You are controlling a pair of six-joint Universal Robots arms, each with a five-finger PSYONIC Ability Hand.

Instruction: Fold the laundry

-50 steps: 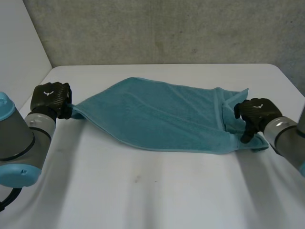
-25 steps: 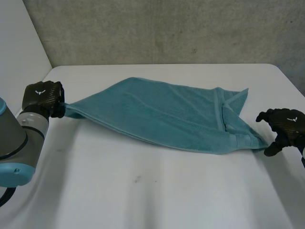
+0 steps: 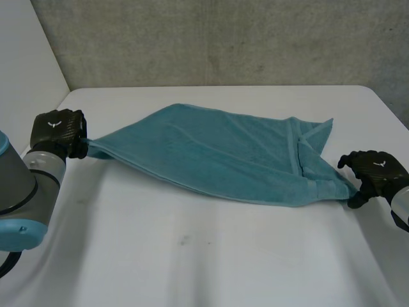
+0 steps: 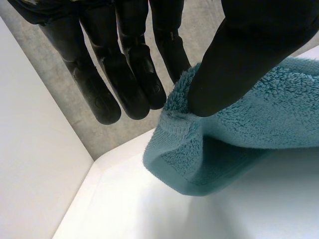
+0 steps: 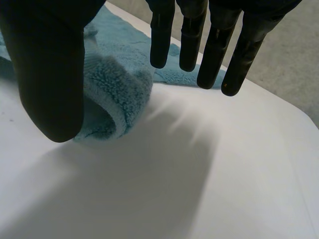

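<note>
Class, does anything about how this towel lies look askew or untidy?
Yes. The towel lies slanted across the table, and at its end by the right hand the layers do not match: one corner juts out past the other.

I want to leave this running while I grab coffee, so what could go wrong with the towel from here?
The right robot hand is open, with the towel corner beside its thumb and unpinched; closing may miss it.
The left robot hand pinches just the corner's edge, which could slip under a pull.
The flap turned over near the right end may fold in crooked.
</note>
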